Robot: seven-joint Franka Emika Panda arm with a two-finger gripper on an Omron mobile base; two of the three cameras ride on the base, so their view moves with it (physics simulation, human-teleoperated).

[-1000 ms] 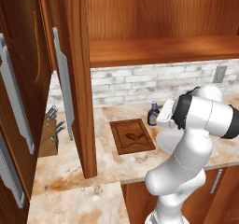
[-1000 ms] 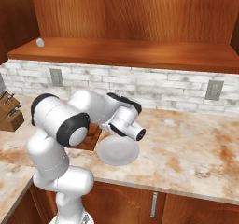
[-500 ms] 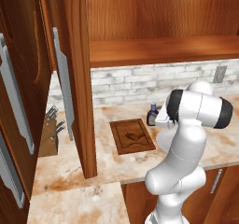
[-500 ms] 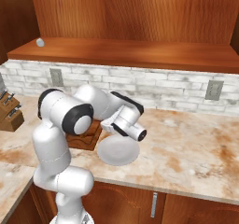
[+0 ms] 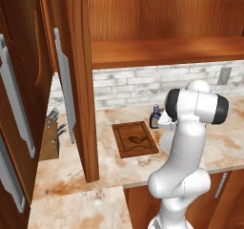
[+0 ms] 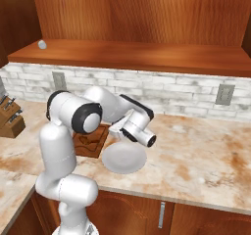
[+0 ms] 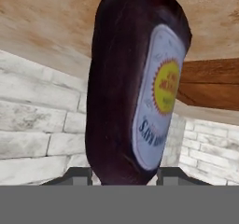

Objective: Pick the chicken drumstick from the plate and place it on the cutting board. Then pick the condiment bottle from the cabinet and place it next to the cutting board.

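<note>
Condiment bottle point(image 7: 135, 85) between the fingers point(image 7: 77, 174)

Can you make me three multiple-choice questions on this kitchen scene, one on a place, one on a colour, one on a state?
1. Where does the chicken drumstick lie?
A. on the cutting board
B. on the plate
C. on the cabinet shelf

2. What colour is the cap of the condiment bottle?
A. red
B. blue
C. white

3. What is the gripper doing?
A. shut on the condiment bottle
B. wide open over the plate
C. shut on the chicken drumstick

Answers:
1 A, a dark piece rests on the board and the plate is bare.
2 B, a blue cap shows in the left base view.
3 A, the bottle sits between the fingertips in the hand view.
</note>
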